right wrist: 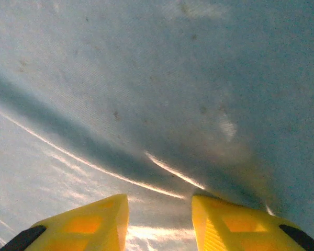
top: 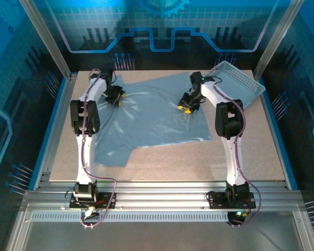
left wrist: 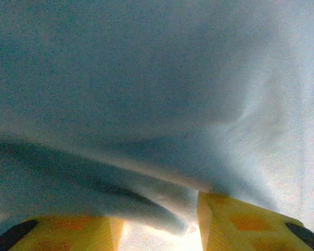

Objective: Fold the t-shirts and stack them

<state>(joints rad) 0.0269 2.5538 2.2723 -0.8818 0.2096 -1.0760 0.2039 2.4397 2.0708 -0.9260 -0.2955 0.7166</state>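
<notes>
Left tool (top: 117, 98) and right tool (top: 185, 107) half-narrowed over t-shirt (top: 152, 123) ridges; grip I cannot tell. Shallow pinch could slip when I lift.

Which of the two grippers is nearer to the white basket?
The right gripper: it rests on the shirt close to the basket; the left gripper is at the shirt's opposite side.

White arms (top: 82, 157), black joints (top: 85, 116), yellow gripper fingers (right wrist: 235, 225), purplish cables (top: 107, 179)
</notes>
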